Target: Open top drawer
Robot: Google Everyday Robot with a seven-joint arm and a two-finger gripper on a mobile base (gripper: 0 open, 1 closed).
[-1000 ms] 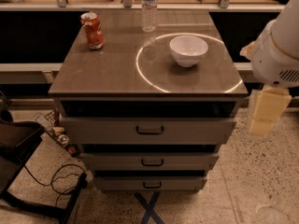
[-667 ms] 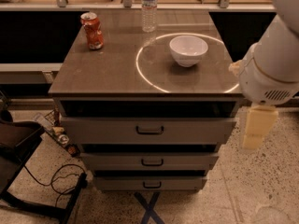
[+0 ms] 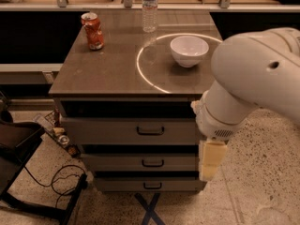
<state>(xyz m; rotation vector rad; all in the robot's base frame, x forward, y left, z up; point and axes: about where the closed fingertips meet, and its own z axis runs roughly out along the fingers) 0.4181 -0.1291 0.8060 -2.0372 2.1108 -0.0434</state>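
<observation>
The top drawer [image 3: 112, 131] sits directly under the counter [image 3: 93, 74], a dark gap above its flat front and a black pull [image 3: 150, 131] at its centre; none of its inside shows. Below it are 2 more drawers [image 3: 117, 162] with the same pulls. The gripper [image 3: 211, 161] hangs pale below the white arm [image 3: 253, 74], at the right end of the drawer fronts, low beside the 2nd one; whether it is open or closed cannot be told. On the counter stand 1 red can [image 3: 93, 30], 1 clear bottle [image 3: 150, 8] and 1 white bowl [image 3: 189, 50].
</observation>
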